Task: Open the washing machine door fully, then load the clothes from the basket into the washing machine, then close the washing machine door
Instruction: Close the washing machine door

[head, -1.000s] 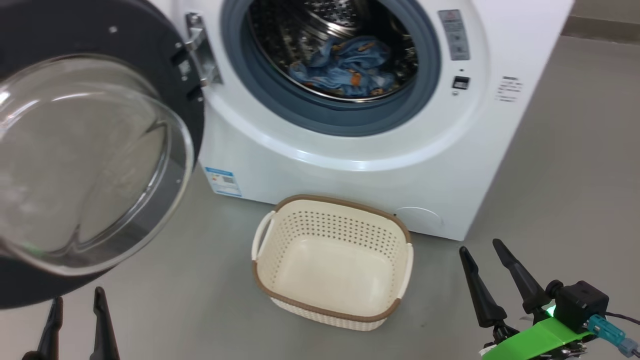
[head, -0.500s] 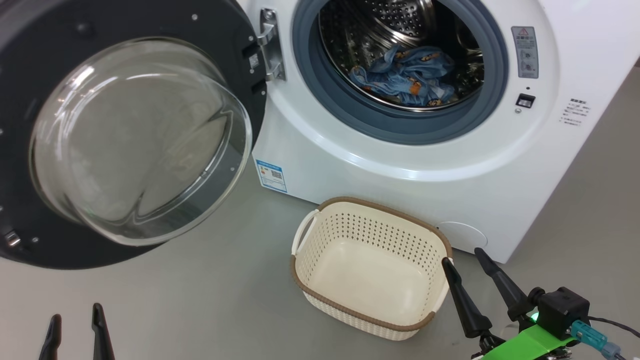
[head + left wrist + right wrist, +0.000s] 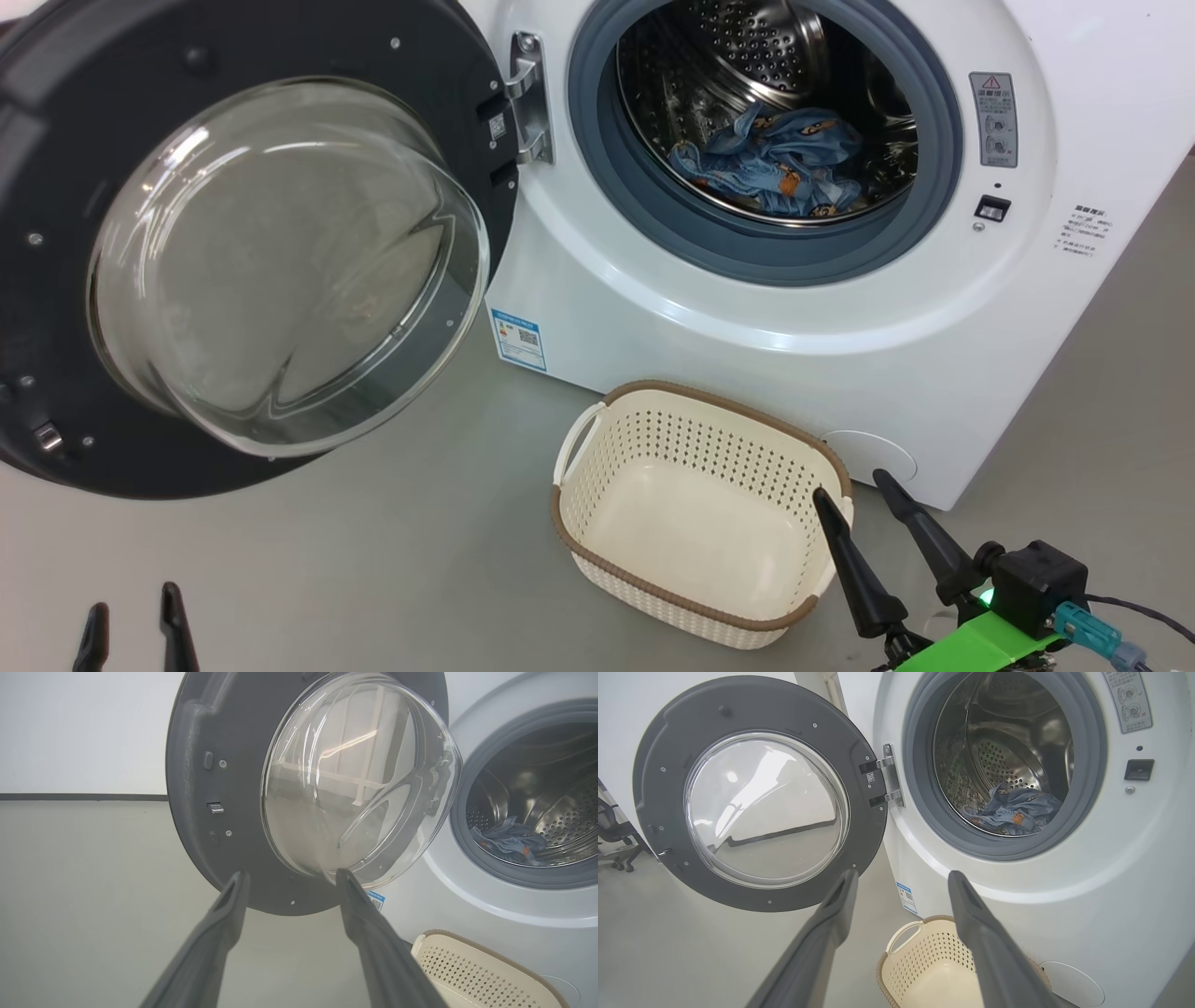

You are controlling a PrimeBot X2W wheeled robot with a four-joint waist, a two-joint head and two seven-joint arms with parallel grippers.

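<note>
Beneath everything, smooth grey floor (image 3: 373, 579). Ahead of both grippers and rising above the right gripper (image 3: 851, 485), big white washing machine (image 3: 747, 355): glossy curved front, round opening ringed by a grey-blue rubber gasket (image 3: 635, 215), perforated steel drum (image 3: 747, 56) behind it. Straight ahead of and above the left gripper (image 3: 133, 602), the washing machine door (image 3: 56, 140), standing wide open on a metal hinge (image 3: 530, 98) at the opening's left: broad round dark rim, matte inner face dotted with screws, bulging clear glass bowl (image 3: 280, 271) at the centre, turned toward the robot. Just left of the right gripper, on the floor at the machine's foot, small cream-white plastic basket (image 3: 709, 448): rounded rectangle, walls pierced with rows of holes, brown woven-look rim, loop handle at the side, smooth solid bottom in plain sight. Tip of that gripper's left finger across the basket's right rim in the head view, touching or not impossible to tell. Well ahead of and above the right gripper, low in the drum, the clothes (image 3: 775, 168): crumpled light-blue heap with orange prints. Both grippers spread wide, long dark tapered fingers well apart. Beyond the left gripper and to its right, low on the machine's front, small blue label (image 3: 518, 338).
</note>
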